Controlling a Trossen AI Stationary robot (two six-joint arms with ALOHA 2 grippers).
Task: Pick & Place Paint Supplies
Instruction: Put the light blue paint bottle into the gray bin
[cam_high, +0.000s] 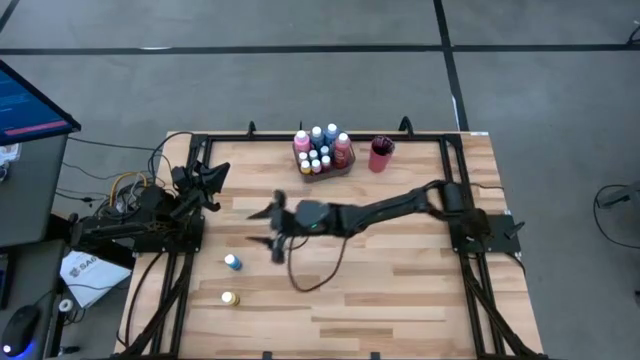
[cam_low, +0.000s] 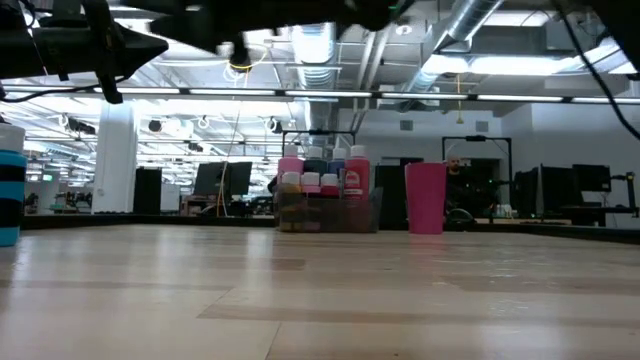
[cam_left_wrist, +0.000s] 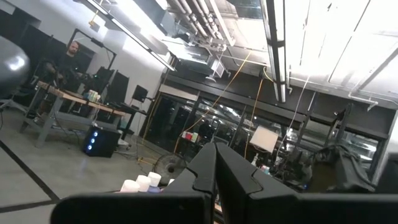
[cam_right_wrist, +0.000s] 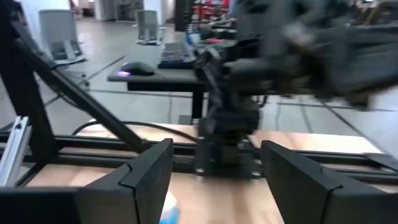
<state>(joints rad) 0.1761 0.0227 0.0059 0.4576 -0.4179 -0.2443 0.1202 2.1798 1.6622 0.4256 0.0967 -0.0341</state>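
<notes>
Right gripper (cam_high: 272, 226) spread wide, empty, over mid-table near blue paint bottle (cam_high: 232, 262); left gripper (cam_high: 214, 174) clenched, parked.

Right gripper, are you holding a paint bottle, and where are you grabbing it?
No. The right gripper is open and empty above the table, with bare wood between its fingers. The blue bottle stands loose nearby. The left gripper is shut, holding nothing.

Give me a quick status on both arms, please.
Right pincer open, empty, above table centre. Left pincer shut, parked left. Blue bottle and yellow bottle loose ahead; nothing blocking.
</notes>
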